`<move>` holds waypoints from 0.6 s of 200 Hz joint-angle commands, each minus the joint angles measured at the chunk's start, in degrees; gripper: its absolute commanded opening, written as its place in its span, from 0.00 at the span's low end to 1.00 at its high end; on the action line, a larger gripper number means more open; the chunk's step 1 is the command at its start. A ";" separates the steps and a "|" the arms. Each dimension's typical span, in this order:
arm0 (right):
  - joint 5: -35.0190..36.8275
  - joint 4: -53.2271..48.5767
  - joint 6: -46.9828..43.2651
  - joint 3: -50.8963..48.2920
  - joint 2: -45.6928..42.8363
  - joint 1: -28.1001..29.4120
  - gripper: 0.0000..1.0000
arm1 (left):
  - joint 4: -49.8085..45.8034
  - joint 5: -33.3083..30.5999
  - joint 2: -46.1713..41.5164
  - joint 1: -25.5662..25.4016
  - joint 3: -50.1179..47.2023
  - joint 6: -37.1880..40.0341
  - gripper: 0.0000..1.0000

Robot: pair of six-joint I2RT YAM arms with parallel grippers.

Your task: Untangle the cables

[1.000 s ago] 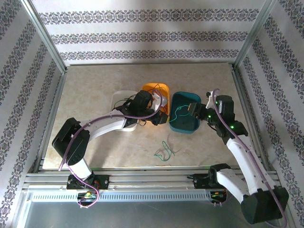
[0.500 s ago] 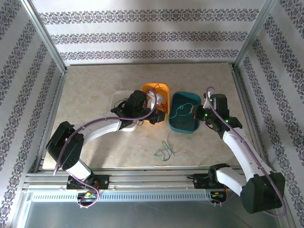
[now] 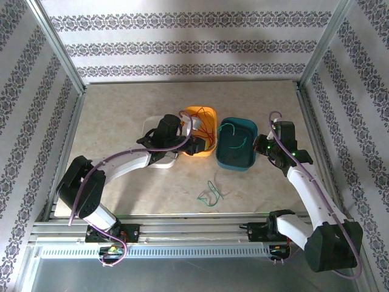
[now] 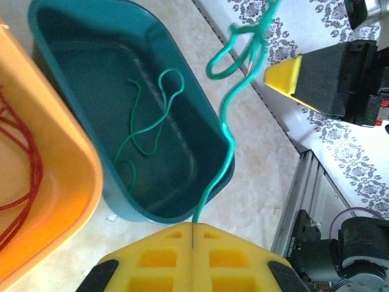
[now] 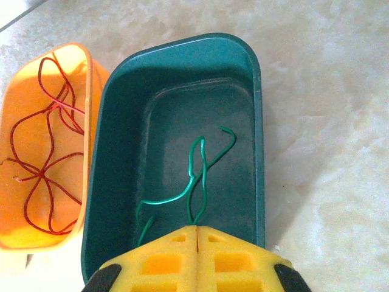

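My left gripper [image 3: 200, 146] [image 4: 192, 226] is shut on a thin green cable [image 4: 226, 143]. That cable rises from its tips over the teal tub's [image 3: 238, 163] corner and loops in the air. Another green cable [image 5: 197, 164] lies on the floor of the teal tub. My right gripper [image 3: 258, 146] [image 5: 197, 228] is shut at the tub's right end. Green strands run up to its closed tips, and I cannot tell if any is pinched. Red cable [image 5: 48, 164] lies coiled in the orange tub [image 3: 203, 109]. A loose green cable [image 3: 211, 194] lies on the table in front.
A white tub [image 3: 152, 125] sits left of the orange one, partly under my left arm. The three tubs stand in a row mid-table. Metal frame rails [image 3: 182, 228] run along the near edge, and patterned walls close in the sides.
My right gripper closed and drew back from over the teal tub to its right end. The left arm's wrist shifted a little left, still pinching the green cable.
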 commanded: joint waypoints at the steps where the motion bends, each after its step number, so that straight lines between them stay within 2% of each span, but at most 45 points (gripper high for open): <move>1: -0.26 -1.13 0.68 2.26 0.20 0.26 0.00 | 3.64 0.54 3.44 -1.77 3.46 0.00 0.00; 24: 0.33 -2.30 0.65 2.57 0.11 0.19 0.00 | 6.90 -1.62 9.06 -3.11 7.04 -2.71 0.00; 49: 0.89 -3.67 0.49 2.33 -0.07 0.10 0.00 | 8.83 -7.41 15.45 -3.95 11.49 -7.47 0.00; 74: 0.60 -4.96 0.01 2.07 -0.18 0.02 0.00 | 7.00 -12.68 19.79 -4.56 15.90 -9.80 0.00; 87: 0.49 -5.43 -0.30 1.83 -0.26 0.01 0.00 | 5.32 -14.11 21.17 -5.00 18.32 -9.32 0.03; 108: 0.36 -6.02 -0.48 1.52 -0.36 0.01 0.00 | 2.44 -15.19 22.72 -5.75 22.20 -7.11 0.16; 120: 0.03 -6.16 -0.48 1.26 -0.42 0.01 0.00 | 1.10 -15.35 23.19 -6.11 23.69 -5.83 0.30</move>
